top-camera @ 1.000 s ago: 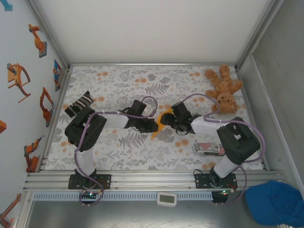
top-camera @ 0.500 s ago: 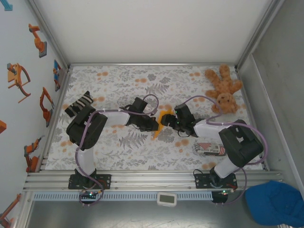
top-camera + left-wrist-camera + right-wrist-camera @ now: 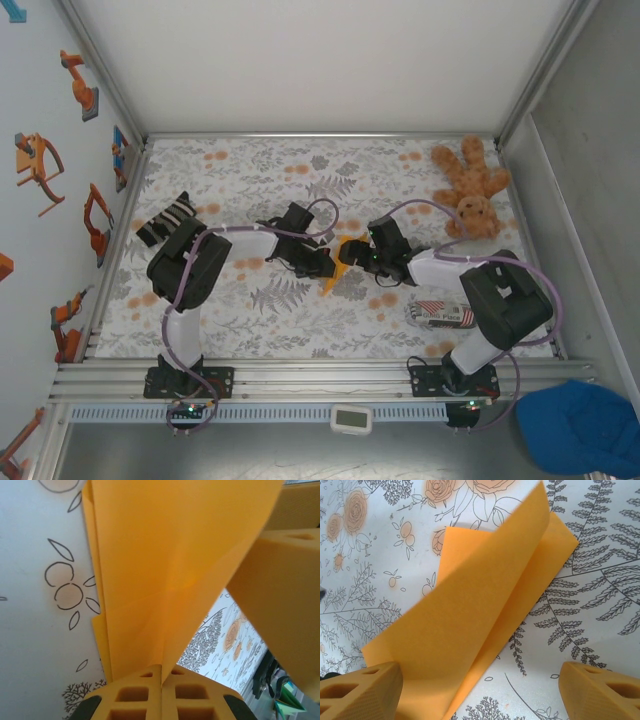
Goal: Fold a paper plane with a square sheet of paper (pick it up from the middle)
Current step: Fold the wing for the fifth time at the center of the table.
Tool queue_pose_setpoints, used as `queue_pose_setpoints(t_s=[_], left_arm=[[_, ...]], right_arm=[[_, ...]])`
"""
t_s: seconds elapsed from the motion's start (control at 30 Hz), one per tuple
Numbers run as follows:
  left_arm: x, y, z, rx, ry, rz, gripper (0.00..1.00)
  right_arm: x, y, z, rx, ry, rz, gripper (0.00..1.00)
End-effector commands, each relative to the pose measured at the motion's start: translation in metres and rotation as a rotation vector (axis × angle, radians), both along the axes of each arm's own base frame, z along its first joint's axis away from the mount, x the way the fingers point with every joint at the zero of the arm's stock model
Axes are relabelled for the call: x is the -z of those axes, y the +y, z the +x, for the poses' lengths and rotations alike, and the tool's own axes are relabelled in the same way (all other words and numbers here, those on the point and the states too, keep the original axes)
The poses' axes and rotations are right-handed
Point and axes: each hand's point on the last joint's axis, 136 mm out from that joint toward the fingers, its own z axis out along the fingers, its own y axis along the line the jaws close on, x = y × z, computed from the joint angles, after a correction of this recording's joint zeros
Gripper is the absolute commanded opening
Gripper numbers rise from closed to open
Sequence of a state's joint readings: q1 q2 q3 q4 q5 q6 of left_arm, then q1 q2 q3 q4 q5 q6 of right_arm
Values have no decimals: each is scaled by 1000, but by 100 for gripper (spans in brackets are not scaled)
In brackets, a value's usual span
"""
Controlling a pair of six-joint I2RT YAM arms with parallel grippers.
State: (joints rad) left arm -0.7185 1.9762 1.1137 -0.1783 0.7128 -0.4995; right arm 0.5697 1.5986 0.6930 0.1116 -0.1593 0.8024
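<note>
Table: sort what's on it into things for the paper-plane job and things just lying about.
For the job:
- square sheet of paper, partly folded
- left claw, shut on the sheet
- right claw, open

Lying about:
- brown teddy
- red-and-white striped packet
- black-and-white striped item

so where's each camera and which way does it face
top: overhead and behind, looking down on the table; left arm and right arm show
left wrist: rides the left arm, looking along its shut pincer at the paper it clamps
right wrist: rides the right arm, looking down past its open pincer at the paper
shared: both wrist views see the paper
</note>
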Motion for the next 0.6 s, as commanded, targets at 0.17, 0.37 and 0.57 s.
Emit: queue_pose_setpoints(t_s=[0.17, 0.37, 0.57], left_arm=[[0, 0, -2, 33, 33, -7, 0], [-1, 1, 0, 30, 33, -5, 0], [-2, 1, -1, 34, 33, -10, 0]], right_arm=[[22, 5, -12, -55, 53, 4, 82], [37, -1, -13, -45, 105, -54, 80], [50, -15, -15, -11, 155, -145, 77]])
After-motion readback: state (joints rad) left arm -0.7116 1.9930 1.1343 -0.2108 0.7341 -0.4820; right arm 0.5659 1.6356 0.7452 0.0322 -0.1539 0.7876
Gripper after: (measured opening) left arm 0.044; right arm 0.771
